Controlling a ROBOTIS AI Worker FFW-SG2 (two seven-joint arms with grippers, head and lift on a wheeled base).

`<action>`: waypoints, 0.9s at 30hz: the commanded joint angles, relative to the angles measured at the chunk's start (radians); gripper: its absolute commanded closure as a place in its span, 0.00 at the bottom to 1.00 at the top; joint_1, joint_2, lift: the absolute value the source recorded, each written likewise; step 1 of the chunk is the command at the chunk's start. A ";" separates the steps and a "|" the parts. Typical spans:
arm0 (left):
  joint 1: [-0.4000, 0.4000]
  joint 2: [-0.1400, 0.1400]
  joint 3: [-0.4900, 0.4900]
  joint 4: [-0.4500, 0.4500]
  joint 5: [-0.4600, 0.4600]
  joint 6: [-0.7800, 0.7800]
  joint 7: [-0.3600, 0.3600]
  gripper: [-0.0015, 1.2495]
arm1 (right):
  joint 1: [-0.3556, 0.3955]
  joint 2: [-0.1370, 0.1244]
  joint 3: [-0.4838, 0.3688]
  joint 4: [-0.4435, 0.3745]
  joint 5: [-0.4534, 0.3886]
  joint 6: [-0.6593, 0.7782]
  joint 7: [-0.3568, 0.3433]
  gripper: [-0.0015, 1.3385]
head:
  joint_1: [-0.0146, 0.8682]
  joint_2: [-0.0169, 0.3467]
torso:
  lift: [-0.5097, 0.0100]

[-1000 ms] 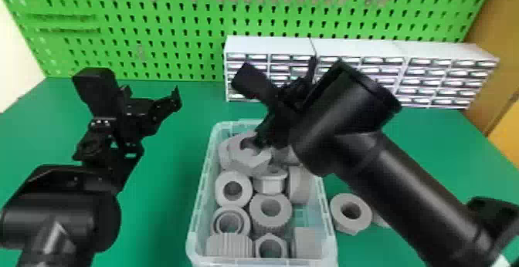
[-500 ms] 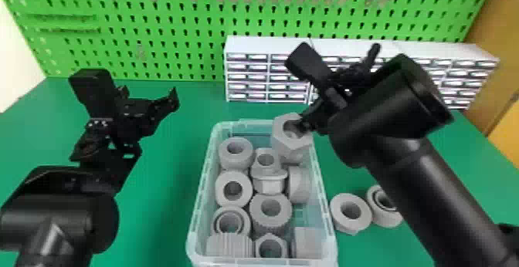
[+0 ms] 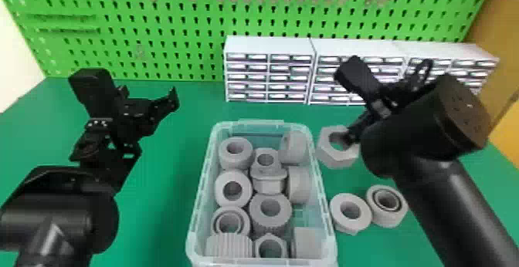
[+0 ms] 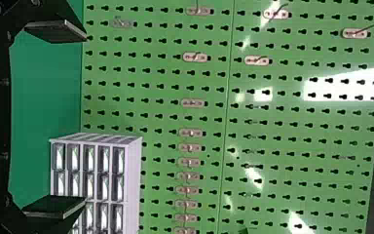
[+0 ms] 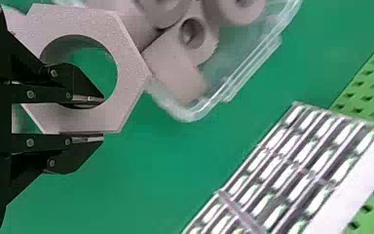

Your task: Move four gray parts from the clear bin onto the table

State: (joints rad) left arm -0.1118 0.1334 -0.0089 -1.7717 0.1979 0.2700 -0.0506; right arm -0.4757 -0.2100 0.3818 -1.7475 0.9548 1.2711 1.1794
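1. Pinching one wall of a gray, hexagonal, nut-shaped part [image 3: 338,161], the right gripper [image 3: 349,137] is at the right side of the clear plastic bin [image 3: 260,123]; in its wrist view one black finger [image 5: 85,100] passes into the wide round hole and the other lies along an outer flat side
2. In the head view that hexagonal part is outside the bin, near the far end of its right wall; it is held up clear of the green table [image 3: 170,150]
3. The left gripper [image 3: 148,110] is to the left of the bin, above the table, its two flat black fingers spread wide apart with nothing between them
4. Resting on the table to the right of the bin, nearer the robot than the held part, are a gray round part with a flanged edge [image 3: 340,222] and a gray ring with a second ring inside its hole [image 3: 386,220], side by side
5. Inside the bin sits a mixed load of gray parts [image 3: 270,222], some with their holes facing up, others tipped onto their sides
6. Behind the bin stand white small-drawer cabinets [image 3: 266,46], in front of a green perforated pegboard [image 3: 173,15] fitted with small metal hooks
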 commanded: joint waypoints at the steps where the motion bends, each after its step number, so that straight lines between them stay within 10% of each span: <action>1: -0.002 0.000 0.000 0.000 0.000 0.000 0.000 0.09 | 0.039 -0.015 -0.021 -0.033 0.114 0.036 0.046 0.88 | 0.79 0.12 | 0.89; 18: -0.008 0.000 -0.011 0.000 0.000 0.000 0.000 0.09 | 0.066 -0.029 -0.110 0.065 0.156 -0.010 0.080 0.88 | 0.79 0.12 | 0.89; 27: -0.008 0.000 -0.013 0.000 0.000 0.000 0.000 0.09 | 0.023 0.006 -0.121 0.194 -0.002 -0.079 -0.067 0.88 | 0.79 0.12 | 0.89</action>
State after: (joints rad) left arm -0.1209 0.1334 -0.0213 -1.7717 0.1979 0.2700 -0.0506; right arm -0.4318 -0.2193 0.2606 -1.6055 1.0310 1.2246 1.1624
